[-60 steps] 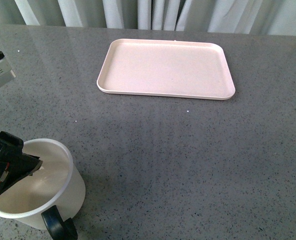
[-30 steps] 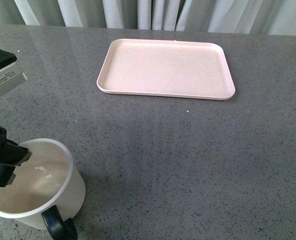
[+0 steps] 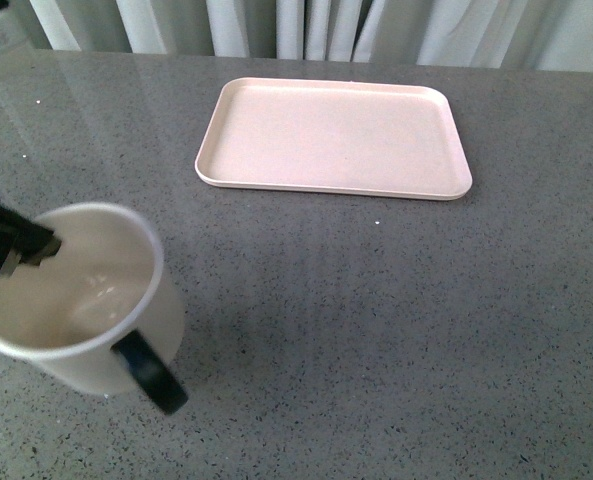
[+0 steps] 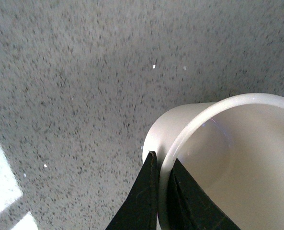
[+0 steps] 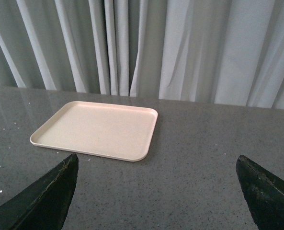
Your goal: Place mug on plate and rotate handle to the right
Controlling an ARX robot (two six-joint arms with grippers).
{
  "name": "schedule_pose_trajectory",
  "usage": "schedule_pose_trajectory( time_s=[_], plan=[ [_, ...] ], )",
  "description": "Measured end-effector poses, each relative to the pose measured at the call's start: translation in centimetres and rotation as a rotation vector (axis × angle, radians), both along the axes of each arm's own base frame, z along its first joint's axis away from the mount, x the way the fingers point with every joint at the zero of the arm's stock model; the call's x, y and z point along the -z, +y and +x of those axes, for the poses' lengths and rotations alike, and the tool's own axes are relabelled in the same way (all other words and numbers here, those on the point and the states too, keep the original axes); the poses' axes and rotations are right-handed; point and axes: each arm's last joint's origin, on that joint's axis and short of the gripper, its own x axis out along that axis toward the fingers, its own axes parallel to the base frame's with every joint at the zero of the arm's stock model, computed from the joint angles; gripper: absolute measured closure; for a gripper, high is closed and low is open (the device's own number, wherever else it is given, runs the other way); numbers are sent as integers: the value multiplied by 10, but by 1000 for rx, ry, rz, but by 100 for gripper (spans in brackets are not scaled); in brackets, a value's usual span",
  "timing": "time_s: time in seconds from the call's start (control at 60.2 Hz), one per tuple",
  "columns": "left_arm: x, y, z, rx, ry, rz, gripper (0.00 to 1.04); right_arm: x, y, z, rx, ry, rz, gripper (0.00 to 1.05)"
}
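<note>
The white mug (image 3: 76, 300) hangs tilted above the grey table at the near left, its black handle (image 3: 151, 373) pointing toward me and slightly right. My left gripper (image 3: 21, 248) is shut on the mug's far-left rim, one finger inside and one outside, as the left wrist view (image 4: 160, 165) shows. The smiley face is hidden. The pale pink plate (image 3: 333, 138) lies empty at the far middle of the table and shows in the right wrist view (image 5: 99, 128) too. My right gripper (image 5: 156, 191) is open and empty, above the table short of the plate.
The grey speckled table (image 3: 396, 320) stretches between mug and plate. Pale curtains (image 5: 180, 48) hang behind the table's far edge. Bright patches of light (image 4: 0, 182) lie on the table by the mug.
The mug has been lifted off the table and now hangs higher and tilted. My left gripper has risen with it. The plate has not moved.
</note>
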Motion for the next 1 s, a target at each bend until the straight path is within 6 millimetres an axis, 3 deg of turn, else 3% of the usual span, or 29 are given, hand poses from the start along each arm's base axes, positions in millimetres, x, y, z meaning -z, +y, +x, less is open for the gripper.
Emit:
schedule_pose_trajectory(
  time_s=[0.133,0.266,0.614,0.797,0.996],
  plan=[
    [-18,-17,22,25,-47,-19,103,0,0,0,0,0,0,9],
    [-31,-51,72,69,-73,-30,103,0,0,0,0,0,0,9],
    [-32,-116,167,144,-68,-46,103,0,0,0,0,0,0,9],
    [-24,-133,200,149,-57,-55,103,0,0,0,0,0,0,9],
    [-12,-145,221,150,-33,-55,103,0,0,0,0,0,0,9]
  ],
)
